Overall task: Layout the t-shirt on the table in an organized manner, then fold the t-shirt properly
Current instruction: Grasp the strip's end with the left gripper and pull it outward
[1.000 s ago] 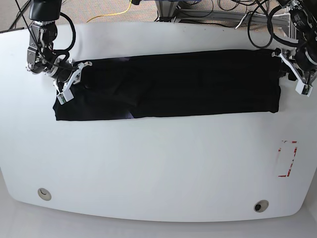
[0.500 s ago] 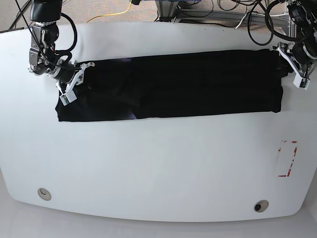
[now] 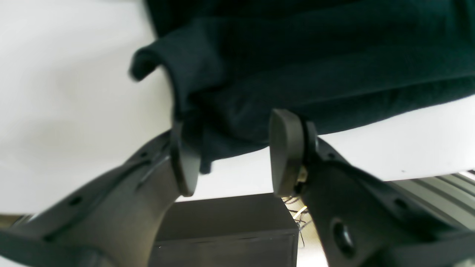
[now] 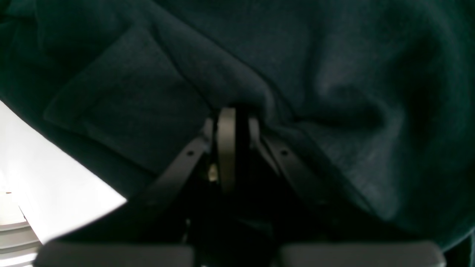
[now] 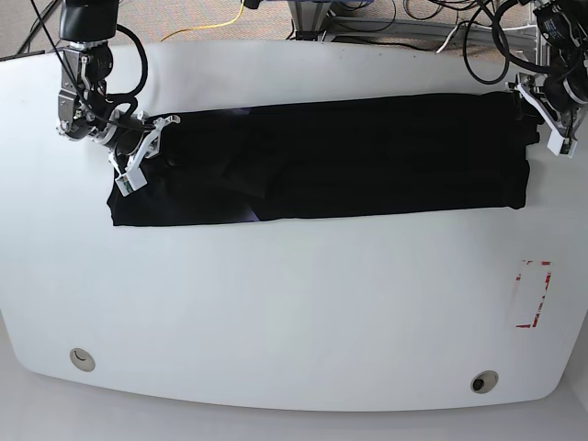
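The black t-shirt [image 5: 322,161] lies as a long folded band across the far half of the white table [image 5: 294,303]; its print is hidden. My right gripper [image 5: 138,154] sits at the band's left end in the base view. In the right wrist view it [image 4: 227,144] is shut on a bunched fold of the t-shirt [image 4: 297,66]. My left gripper [image 5: 544,124] is at the band's right end. In the left wrist view it [image 3: 233,155] is open, with the t-shirt's edge [image 3: 259,81] hanging between the fingers and touching the left pad [image 3: 184,163].
A red tape mark [image 5: 533,294] is near the right edge. Two round holes [image 5: 82,359] [image 5: 483,381] sit near the front edge. Cables [image 5: 478,41] and a metal frame lie beyond the far edge.
My left gripper has shifted slightly toward the far edge and my right gripper slightly to the right in the base view, and the t-shirt band has moved a little to the right with it.
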Robot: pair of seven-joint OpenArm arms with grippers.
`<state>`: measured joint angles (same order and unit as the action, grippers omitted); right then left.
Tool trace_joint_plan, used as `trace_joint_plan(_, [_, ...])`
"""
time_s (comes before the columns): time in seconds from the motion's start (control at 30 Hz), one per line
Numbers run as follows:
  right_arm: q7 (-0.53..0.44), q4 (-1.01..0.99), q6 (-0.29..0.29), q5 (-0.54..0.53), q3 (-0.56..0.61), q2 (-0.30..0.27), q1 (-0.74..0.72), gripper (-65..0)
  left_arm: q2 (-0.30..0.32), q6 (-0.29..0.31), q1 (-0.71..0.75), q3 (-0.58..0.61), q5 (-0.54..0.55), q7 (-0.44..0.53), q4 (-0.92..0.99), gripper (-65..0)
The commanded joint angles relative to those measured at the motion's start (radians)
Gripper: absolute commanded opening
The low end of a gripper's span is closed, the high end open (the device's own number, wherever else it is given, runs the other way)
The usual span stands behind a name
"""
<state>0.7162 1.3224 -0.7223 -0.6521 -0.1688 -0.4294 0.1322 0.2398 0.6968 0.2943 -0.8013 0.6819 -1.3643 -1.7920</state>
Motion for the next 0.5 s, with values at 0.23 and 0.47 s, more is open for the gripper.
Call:
trace_joint_plan(0.23, [0.104, -0.008, 0.024, 0.093, 0.010, -0.007, 0.017, -60.4, 0.028, 0.001, -0.007, -0.051, -0.031, 0.013, -0.015, -26.8])
trace_joint_plan(0.47, [0.104, -0.008, 0.024, 0.093, 0.010, -0.007, 0.017, -60.4, 0.051, 0.001, -0.007, -0.054, -0.031, 0.016, -0.010, -26.8])
